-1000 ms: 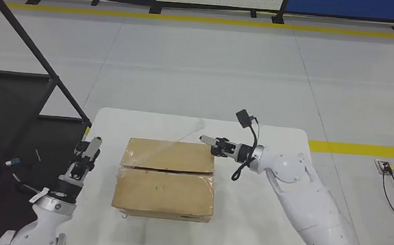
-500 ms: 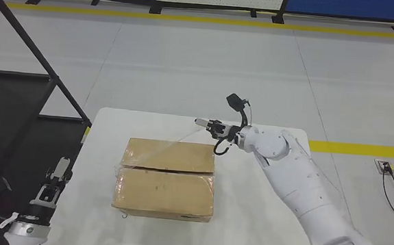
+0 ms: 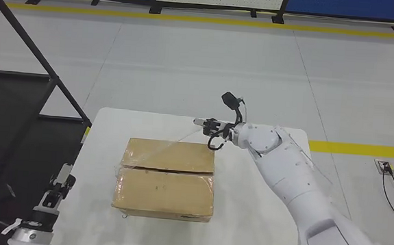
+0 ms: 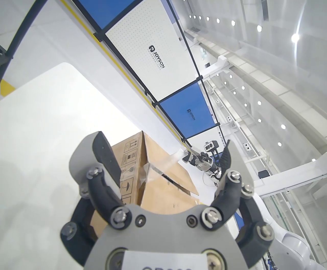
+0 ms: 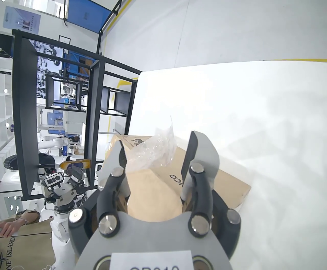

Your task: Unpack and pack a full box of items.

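— What are we looking at, starting with the biggest thing?

— We are working at the white table (image 3: 260, 202). The cardboard box (image 3: 165, 185) is sitting in the middle of it, with its flaps lying shut and its long seam running left to right.

— What is shifting?

— The right gripper (image 3: 199, 123) is hanging just past the far right corner of the box, farther back than it was a second ago. The left gripper (image 4: 164, 144) is backing off. It was standing just beside the box's left end, and now it is sitting at the near left edge of the table, well apart from the box.

— And the claws?

— We are reading the left one as spread wide with nothing in it. The right one is standing narrower, its jaws partly apart. The clear tape strip (image 5: 153, 149) is bunching between them and clinging to one finger, and we are not seeing it pinched from both sides.

— So where is that leaving us?

— The strip is stretching from the right gripper down toward the box's left end. We are judging the seal to be mostly peeled but not yet free. We are still in the unpacking stage, since the flaps are not yet lifted. The strip's last hold at the left end is what we are needing to break next.
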Robot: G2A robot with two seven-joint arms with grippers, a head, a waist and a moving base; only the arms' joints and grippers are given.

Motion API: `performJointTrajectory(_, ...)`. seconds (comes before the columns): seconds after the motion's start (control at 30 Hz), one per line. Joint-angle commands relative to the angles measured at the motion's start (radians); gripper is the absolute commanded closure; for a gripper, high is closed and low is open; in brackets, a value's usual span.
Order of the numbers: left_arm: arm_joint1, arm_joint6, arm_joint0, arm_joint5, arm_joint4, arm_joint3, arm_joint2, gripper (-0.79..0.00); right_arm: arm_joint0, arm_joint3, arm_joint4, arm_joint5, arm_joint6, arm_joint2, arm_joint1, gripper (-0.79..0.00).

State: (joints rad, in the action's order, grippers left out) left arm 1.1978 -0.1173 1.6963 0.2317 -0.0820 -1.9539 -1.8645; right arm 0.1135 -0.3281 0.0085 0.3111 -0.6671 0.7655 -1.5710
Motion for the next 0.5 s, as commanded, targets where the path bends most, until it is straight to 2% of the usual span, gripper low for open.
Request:
performJointTrajectory(0.0, 0.001, 0.000, 0.001, -0.001, -0.001, -0.001, 0.002, -0.785, -0.007, 0.017, -0.004, 0.001, 0.008, -0.003, -0.008, -0.339)
performJointTrajectory(0.07, 0.002, 0.001, 0.003, -0.001, -0.001, -0.003, 0.004, -0.785, -0.014, 0.035, -0.005, -0.001, 0.015, -0.004, -0.016, -0.326)
performJointTrajectory(0.17, 0.003, 0.001, 0.004, 0.000, -0.006, -0.007, 0.007, -0.785, -0.024, 0.058, -0.006, 0.003, 0.018, -0.002, -0.025, -0.231)
performJointTrajectory(0.27, 0.004, 0.001, 0.002, -0.001, -0.011, -0.007, 0.010, -0.785, -0.030, 0.078, -0.008, 0.013, 0.017, 0.001, -0.029, 0.000)
performJointTrajectory(0.47, 0.005, -0.004, -0.018, -0.011, -0.027, 0.008, 0.018, -0.785, -0.022, 0.097, -0.007, 0.070, 0.038, 0.017, -0.026, 0.000)
